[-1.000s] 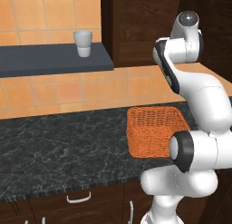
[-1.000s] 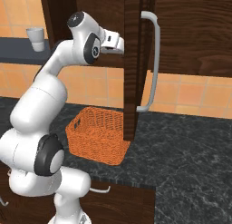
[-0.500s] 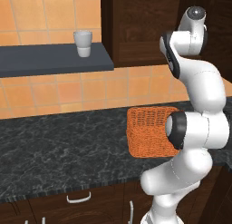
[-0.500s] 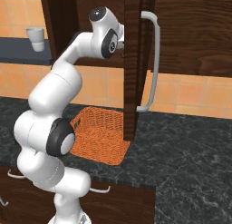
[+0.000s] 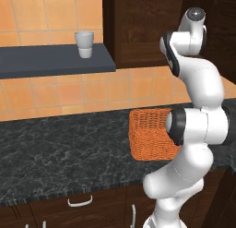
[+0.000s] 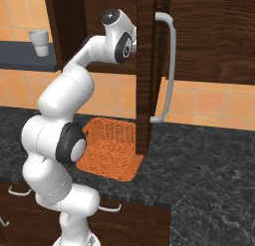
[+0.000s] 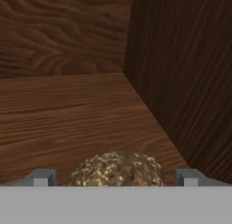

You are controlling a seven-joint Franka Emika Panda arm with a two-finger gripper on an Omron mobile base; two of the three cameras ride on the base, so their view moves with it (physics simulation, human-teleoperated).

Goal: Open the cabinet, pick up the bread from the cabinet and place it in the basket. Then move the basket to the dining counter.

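Note:
The dark wood cabinet stands open, its door swung out edge-on with the silver bar handle facing right. My arm reaches into it, and the door hides the hand in the right base view. In the hand view the lumpy brown bread lies on the cabinet's wooden floor, close in front of me. My gripper is open, with one fingertip on each side of the bread and a gap left on both sides. The orange wicker basket sits on the black marbled counter below the cabinet.
A white cup stands on the dark shelf to the left. The cabinet's side wall rises close on the right of the bread. Low drawers with curved handles run under the counter.
The arm has stretched up and forward; the hand has gone from in front of the open door into the cabinet. Basket, cup and door have stayed put.

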